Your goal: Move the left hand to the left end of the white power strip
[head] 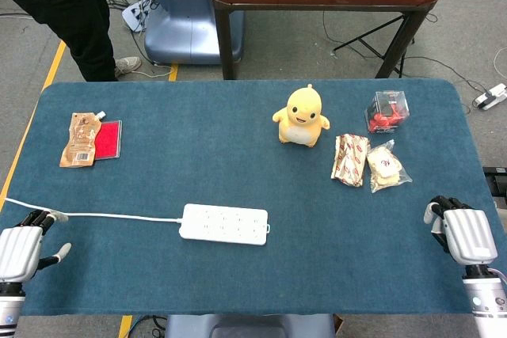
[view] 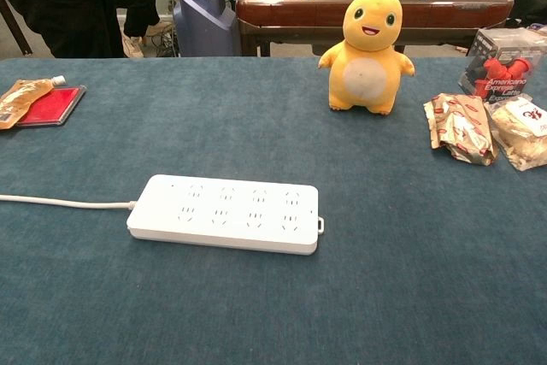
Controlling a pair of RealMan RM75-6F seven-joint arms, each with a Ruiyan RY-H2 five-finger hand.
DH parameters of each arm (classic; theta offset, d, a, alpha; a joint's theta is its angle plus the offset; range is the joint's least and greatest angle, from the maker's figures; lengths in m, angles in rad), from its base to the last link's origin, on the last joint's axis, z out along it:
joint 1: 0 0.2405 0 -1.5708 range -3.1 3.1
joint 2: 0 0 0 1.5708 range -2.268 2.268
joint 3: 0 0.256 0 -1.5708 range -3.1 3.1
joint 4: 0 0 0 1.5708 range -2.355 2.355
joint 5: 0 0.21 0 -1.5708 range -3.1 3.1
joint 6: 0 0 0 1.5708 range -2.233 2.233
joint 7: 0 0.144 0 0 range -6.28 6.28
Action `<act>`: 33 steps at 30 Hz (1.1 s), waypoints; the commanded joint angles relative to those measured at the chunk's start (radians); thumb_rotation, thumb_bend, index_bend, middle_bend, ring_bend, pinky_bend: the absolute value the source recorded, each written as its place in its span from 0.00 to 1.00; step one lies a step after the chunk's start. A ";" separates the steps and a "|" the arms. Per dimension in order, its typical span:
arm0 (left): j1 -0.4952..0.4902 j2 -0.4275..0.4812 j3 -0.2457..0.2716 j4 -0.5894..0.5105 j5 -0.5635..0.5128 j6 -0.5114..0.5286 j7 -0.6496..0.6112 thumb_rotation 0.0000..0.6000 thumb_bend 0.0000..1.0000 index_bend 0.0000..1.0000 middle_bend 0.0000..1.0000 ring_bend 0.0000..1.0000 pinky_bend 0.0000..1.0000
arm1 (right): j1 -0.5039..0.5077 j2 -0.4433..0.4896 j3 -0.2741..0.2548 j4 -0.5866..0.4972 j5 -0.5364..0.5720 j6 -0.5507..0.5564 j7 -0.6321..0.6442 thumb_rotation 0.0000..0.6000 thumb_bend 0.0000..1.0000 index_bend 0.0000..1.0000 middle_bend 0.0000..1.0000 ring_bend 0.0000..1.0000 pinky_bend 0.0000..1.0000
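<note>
Blue cloth covers the desk [head: 238, 132]; the white power strip [head: 224, 223] lies near its front edge. Left hand [head: 20, 249] waits empty, fingers loosely apart, well left. It should follow the cord [head: 111, 216] rightward, stopping at the cord end.

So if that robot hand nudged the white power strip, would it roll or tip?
Probably neither. The power strip is a low, flat slab lying on the blue cloth, so it would likely slide. Its hard, smooth-looking shell suggests it stays stiff. The cord trailing from its left end looks limp and may drag.
</note>
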 commanded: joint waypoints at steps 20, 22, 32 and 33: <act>-0.221 0.042 -0.007 -0.060 0.230 -0.175 -0.103 1.00 0.23 0.26 0.80 0.89 1.00 | 0.000 0.033 0.026 -0.031 0.027 0.009 0.031 1.00 0.17 0.62 0.43 0.41 0.56; -0.259 0.034 -0.013 -0.069 0.235 -0.221 -0.099 1.00 0.24 0.25 0.86 0.93 1.00 | 0.001 0.039 0.031 -0.035 0.035 0.006 0.033 1.00 0.17 0.62 0.43 0.41 0.56; -0.405 -0.022 -0.016 -0.105 0.200 -0.438 -0.041 1.00 0.42 0.20 0.93 1.00 1.00 | -0.003 0.058 0.044 -0.037 0.047 0.017 0.059 1.00 0.17 0.62 0.43 0.41 0.56; -0.417 -0.034 -0.013 -0.103 0.200 -0.453 -0.035 1.00 0.43 0.20 0.94 1.00 1.00 | -0.004 0.059 0.044 -0.035 0.046 0.019 0.063 1.00 0.17 0.62 0.43 0.41 0.56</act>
